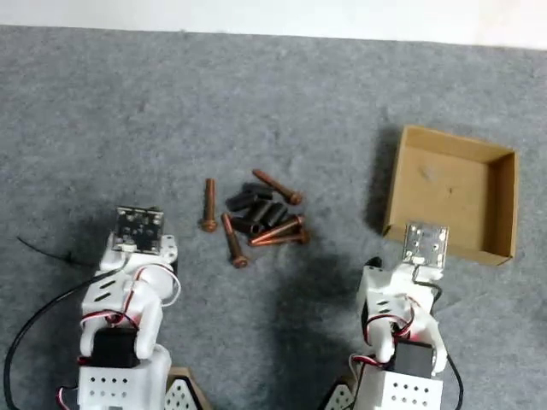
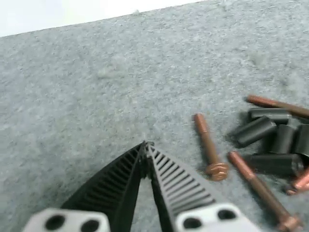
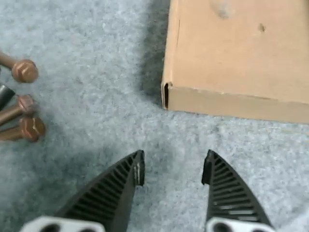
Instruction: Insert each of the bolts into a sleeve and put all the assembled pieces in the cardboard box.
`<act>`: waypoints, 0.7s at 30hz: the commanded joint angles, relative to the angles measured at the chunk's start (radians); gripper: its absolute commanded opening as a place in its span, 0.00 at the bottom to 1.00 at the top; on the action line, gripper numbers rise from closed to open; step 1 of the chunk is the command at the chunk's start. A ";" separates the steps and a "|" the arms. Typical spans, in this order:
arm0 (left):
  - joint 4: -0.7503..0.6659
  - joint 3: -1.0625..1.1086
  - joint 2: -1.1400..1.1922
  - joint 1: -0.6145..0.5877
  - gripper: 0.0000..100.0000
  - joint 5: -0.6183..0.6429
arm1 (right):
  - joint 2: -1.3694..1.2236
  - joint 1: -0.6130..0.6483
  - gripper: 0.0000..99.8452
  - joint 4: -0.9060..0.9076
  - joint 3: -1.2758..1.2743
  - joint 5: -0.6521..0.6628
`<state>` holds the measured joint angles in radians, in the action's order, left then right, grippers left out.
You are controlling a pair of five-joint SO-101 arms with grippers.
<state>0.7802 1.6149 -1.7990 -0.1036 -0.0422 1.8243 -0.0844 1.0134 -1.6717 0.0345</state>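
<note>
Here bolts [image 2: 208, 145] lie near the clenched left fingers [image 2: 178, 183], the cardboard box [image 3: 231, 104] beyond the released right fingers [image 3: 111, 191].

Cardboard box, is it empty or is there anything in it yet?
Empty. The floor of the cardboard box is bare, and the bolts and sleeves lie loose on the grey mat outside it.

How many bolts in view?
5 bolts: one left of the pile, one at its near left, one at its far edge, two together at its near right. Sleeves may hide more.
</note>
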 commanded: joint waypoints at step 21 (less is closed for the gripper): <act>-0.153 -0.355 0.840 -0.062 0.01 -0.005 | 0.012 -0.010 0.18 0.007 -0.114 -0.005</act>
<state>0.6667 1.3802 -1.1991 -0.1557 -0.0422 1.8243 -0.0844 1.0165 -1.6717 0.0345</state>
